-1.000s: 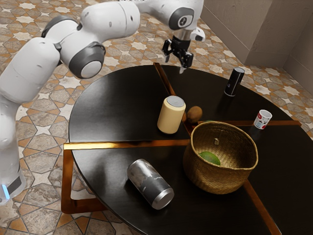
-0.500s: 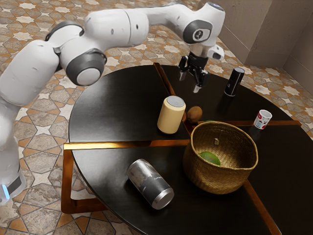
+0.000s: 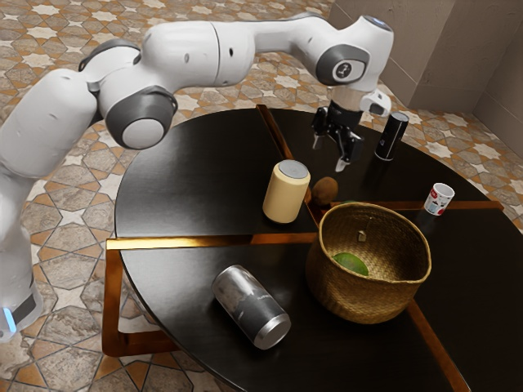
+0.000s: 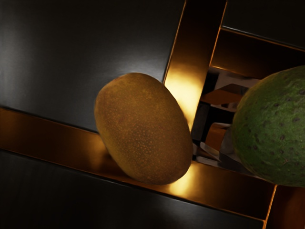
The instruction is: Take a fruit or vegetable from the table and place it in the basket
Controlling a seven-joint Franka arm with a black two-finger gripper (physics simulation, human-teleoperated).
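The brown kiwi lies on the dark round counter, between the cream canister and the woven basket, outside the basket. In the wrist view it sits partly on a glossy brown strip and partly on a black panel, its speckled skin in full sight. A green, bumpy avocado is near it, a gap between the two.

The claw is open and empty, its two fingers apart and pointing down. It hangs in the air above the counter, close to the kiwi but not touching it. The white arm reaches over from the exterior view's left, bending down at the wrist.

The cream canister stands upright with its grey top facing up, near the kiwi on the exterior view's left. Inside the basket rests a green fruit, partly hidden by the basket's wall. Near the basket, on the exterior view's left, a silver and dark grey can lies on its side.

Farther out, a black can stands upright beyond the claw, toward the exterior view's right. A small white cup with red markings stands apart from the basket on that same side. Brown strips cross the counter, and patterned tiles cover the floor around it.
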